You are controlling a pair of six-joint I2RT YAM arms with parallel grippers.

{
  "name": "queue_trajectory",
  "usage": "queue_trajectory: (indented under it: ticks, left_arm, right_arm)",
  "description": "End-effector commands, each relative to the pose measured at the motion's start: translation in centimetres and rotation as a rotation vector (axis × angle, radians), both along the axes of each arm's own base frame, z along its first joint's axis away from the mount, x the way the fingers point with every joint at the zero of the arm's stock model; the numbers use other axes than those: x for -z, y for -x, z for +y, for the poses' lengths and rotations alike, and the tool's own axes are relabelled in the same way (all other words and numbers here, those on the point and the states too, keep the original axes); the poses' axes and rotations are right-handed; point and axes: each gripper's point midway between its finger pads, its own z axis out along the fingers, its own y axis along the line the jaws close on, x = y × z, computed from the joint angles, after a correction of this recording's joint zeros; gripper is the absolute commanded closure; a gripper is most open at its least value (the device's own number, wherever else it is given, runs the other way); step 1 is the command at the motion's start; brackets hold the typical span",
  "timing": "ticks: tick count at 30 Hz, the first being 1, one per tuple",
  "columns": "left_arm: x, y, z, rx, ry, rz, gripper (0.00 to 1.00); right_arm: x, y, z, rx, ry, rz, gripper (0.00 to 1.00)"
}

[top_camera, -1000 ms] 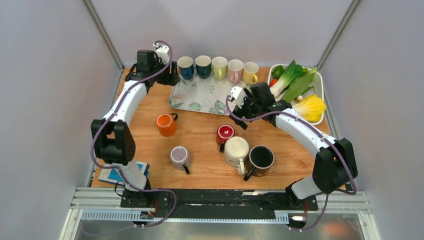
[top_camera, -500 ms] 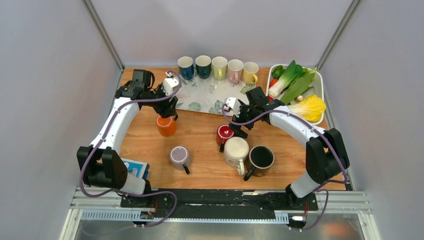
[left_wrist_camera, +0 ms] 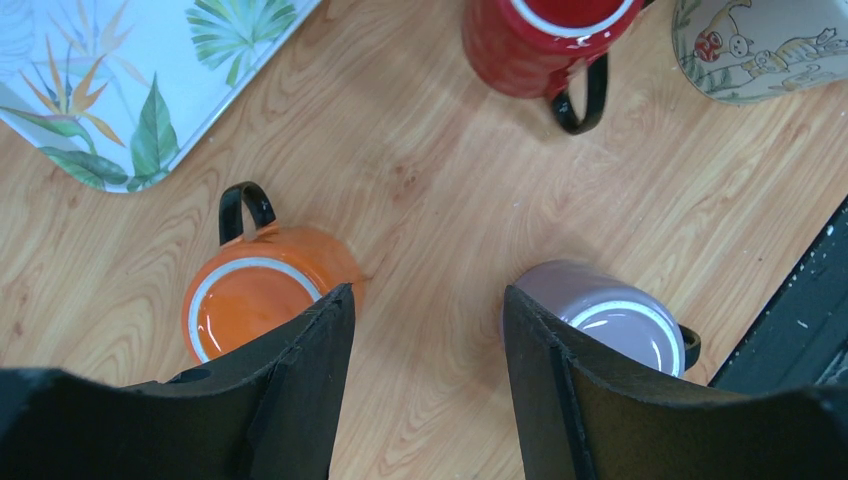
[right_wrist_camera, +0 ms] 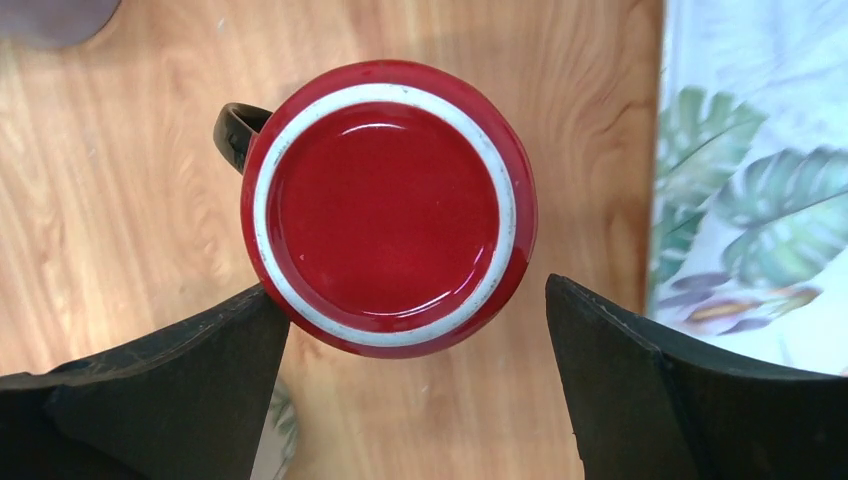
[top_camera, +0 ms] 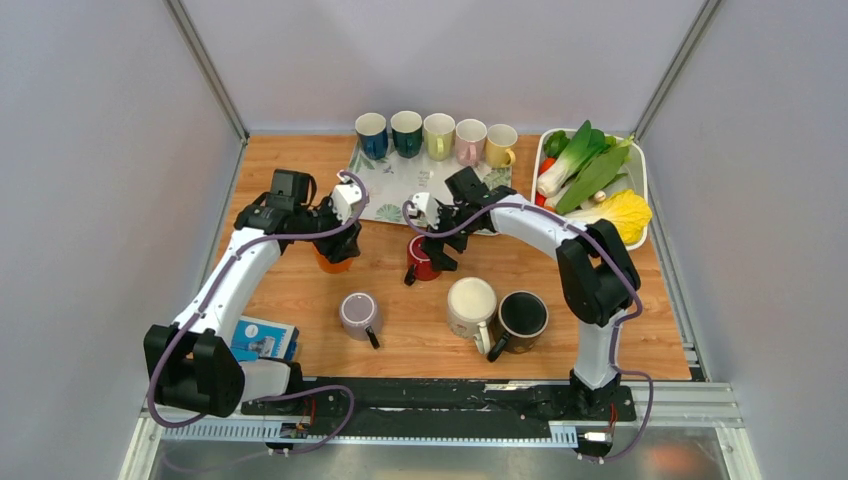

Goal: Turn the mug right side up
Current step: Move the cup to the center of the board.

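- Right gripper (right_wrist_camera: 412, 295) had swung over the base-up red mug (right_wrist_camera: 388, 208), fingers wide on either side, ready to close.
- Left gripper (left_wrist_camera: 428, 295), wide and empty, was still high above the orange mug (left_wrist_camera: 250, 300), off to one side.

no legible text, labels or numbers anywhere

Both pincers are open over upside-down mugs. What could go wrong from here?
1. The right pincer opens barely wider than the red mug; closing off-centre could shove it toward the tray.
2. The left pincer looks off-centre over the orange mug, one finger overlapping its base; descending could strike it rather than straddle it.
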Motion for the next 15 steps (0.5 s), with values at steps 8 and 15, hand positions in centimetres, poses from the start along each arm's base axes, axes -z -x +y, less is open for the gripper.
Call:
queue_trajectory:
  ticks: [8,15]
  left_arm:
    - [-0.6,-2.5,-3.4,-0.168,0.256,0.028,0.38]
    - [0.2,-4.1,-5.3,-0.163,0.311,0.108,0.38]
  right_arm:
    - [-3.0,-6.1,-2.8,0.233,0.069,-0.264,0.0]
    - [-4.3,-2.7,-1.7,0.228,-0.06,-0.122,0.0]
